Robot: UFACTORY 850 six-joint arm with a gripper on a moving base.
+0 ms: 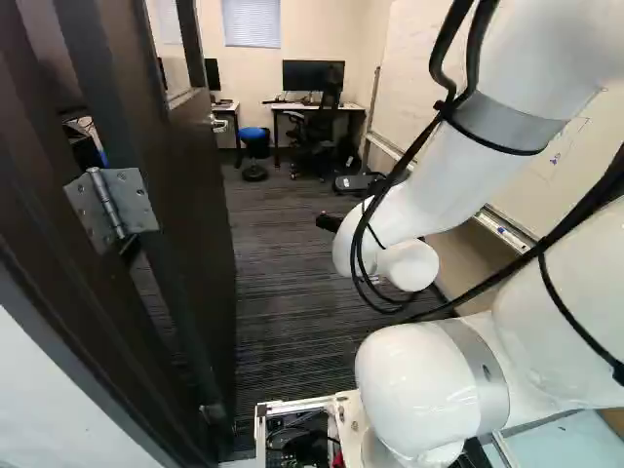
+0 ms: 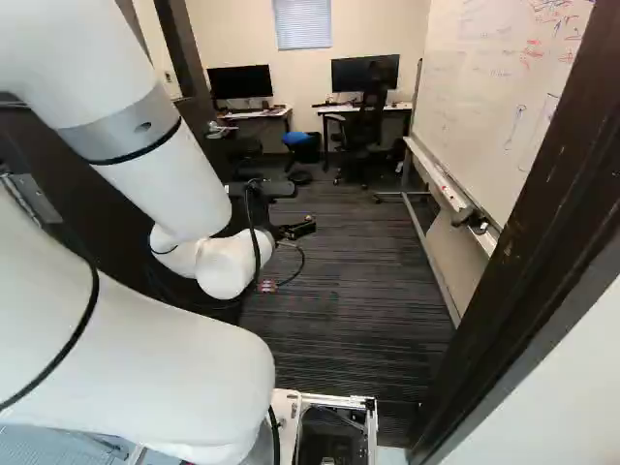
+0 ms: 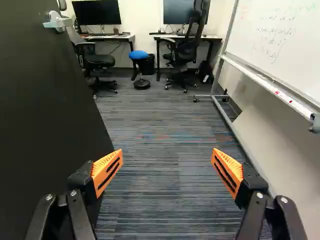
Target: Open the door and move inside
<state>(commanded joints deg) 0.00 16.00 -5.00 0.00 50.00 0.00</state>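
Door (image 1: 190, 185): open, beside the arm (image 1: 444, 180)
Pincer (image 2: 307, 227): spread wide above the floor (image 3: 160, 150)
Handle (image 3: 57, 22): ahead of the pincer
Whiteboard (image 2: 494, 87): across from the door

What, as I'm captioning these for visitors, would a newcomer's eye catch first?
The big white arm fills the right of the left base view. The dark door stands open at that view's left. Well ahead of the open tool sits a bright blue-topped stool.
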